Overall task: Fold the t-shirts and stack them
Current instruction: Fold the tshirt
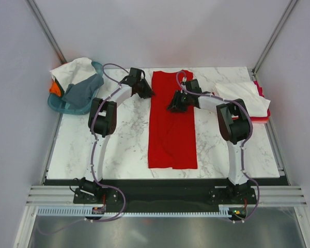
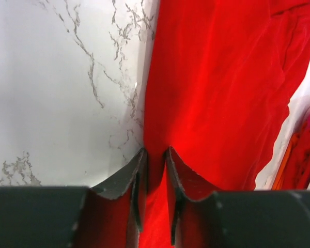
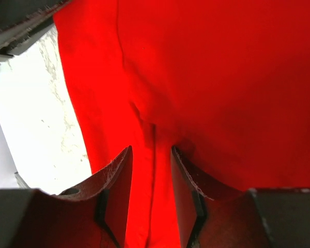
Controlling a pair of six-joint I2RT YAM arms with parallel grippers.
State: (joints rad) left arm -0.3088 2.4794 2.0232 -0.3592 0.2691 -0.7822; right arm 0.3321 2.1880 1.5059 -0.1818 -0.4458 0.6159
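Layout shows only from above: a red t-shirt (image 1: pixel 171 124), folded into a long strip, lies down the middle of the marble counter (image 1: pixel 119 144). The left gripper (image 1: pixel 147 94) is at its far left edge and the right gripper (image 1: pixel 174 106) near the middle of its width. The left wrist view shows narrow jaws astride the shirt's edge. The right wrist view shows wider jaws with a crease between. Whether either pinches cloth I cannot tell. A teal basket (image 1: pixel 59 107), far left, holds a white t-shirt (image 1: pixel 72 70) and a grey t-shirt (image 1: pixel 83 90), which half hide an orange t-shirt (image 1: pixel 54 88).
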